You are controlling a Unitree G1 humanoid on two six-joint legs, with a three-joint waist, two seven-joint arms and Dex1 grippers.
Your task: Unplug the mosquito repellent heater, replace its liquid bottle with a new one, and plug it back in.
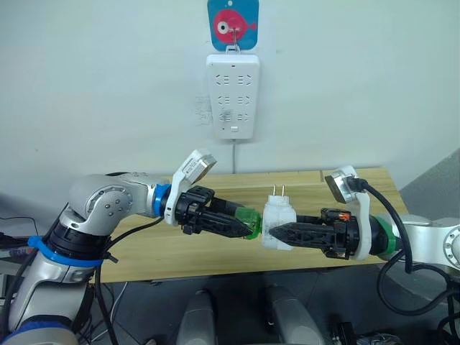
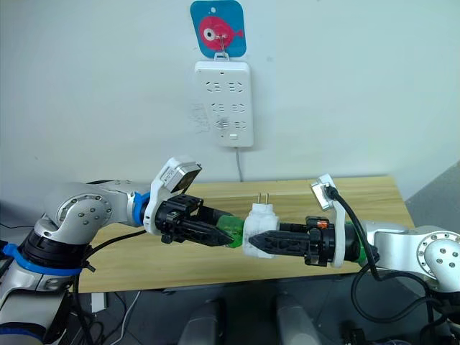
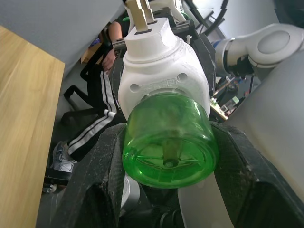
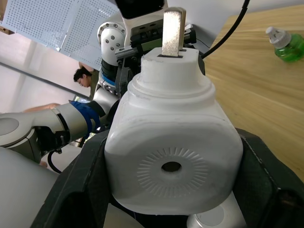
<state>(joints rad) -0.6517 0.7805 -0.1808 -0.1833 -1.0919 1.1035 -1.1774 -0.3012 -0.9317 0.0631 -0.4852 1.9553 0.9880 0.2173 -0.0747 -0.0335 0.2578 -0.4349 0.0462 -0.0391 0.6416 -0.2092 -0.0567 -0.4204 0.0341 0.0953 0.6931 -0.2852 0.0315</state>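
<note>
The mosquito repellent heater (image 1: pixel 279 224) is a small white unit held in the air above the wooden table (image 1: pixel 215 251), its two metal prongs pointing toward the wall. My right gripper (image 1: pixel 273 233) is shut on its body from the right. A green liquid bottle (image 1: pixel 249 221) sticks out of the heater's left side, and my left gripper (image 1: pixel 251 228) is shut on it. In the left wrist view the bottle (image 3: pixel 166 142) sits between both black fingers (image 3: pixel 99 175) with the heater (image 3: pixel 161 71) just beyond. A second green bottle (image 4: pixel 286 43) with a white cap stands on the table.
A long white power strip (image 1: pixel 233 95) hangs on the wall under a blue fish sticker (image 1: pixel 233 24), its cable running down behind the table. A person (image 4: pixel 85 76) is in the background of the right wrist view.
</note>
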